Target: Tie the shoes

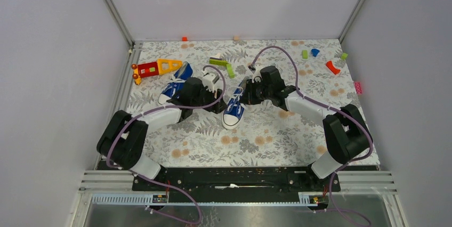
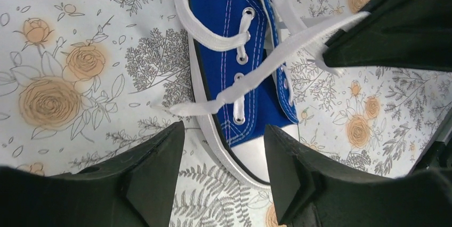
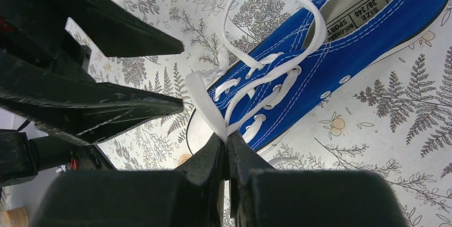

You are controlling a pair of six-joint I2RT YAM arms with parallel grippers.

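Two blue sneakers with white laces lie on the flowered mat. One shoe (image 1: 233,108) is in the middle, the other shoe (image 1: 176,84) is to its left, partly behind my left arm. My left gripper (image 2: 223,134) is open, its fingers in the air just left of the middle shoe, without holding anything. My right gripper (image 3: 228,140) is shut on a white lace (image 3: 205,104) of that shoe (image 3: 320,67), at the right of its laced middle. The lace's free end sticks out loosely over the shoe from the right gripper's black fingers (image 2: 394,24). A loose lace loop (image 3: 277,3) arches over the shoe's opening.
A red-orange-yellow toy (image 1: 154,68) lies at the back left, next to the second shoe. Green pieces (image 1: 224,64) sit behind the grippers. Small blocks (image 1: 314,52) and a red piece (image 1: 332,67) lie at the back right. Metal frame posts border the mat.
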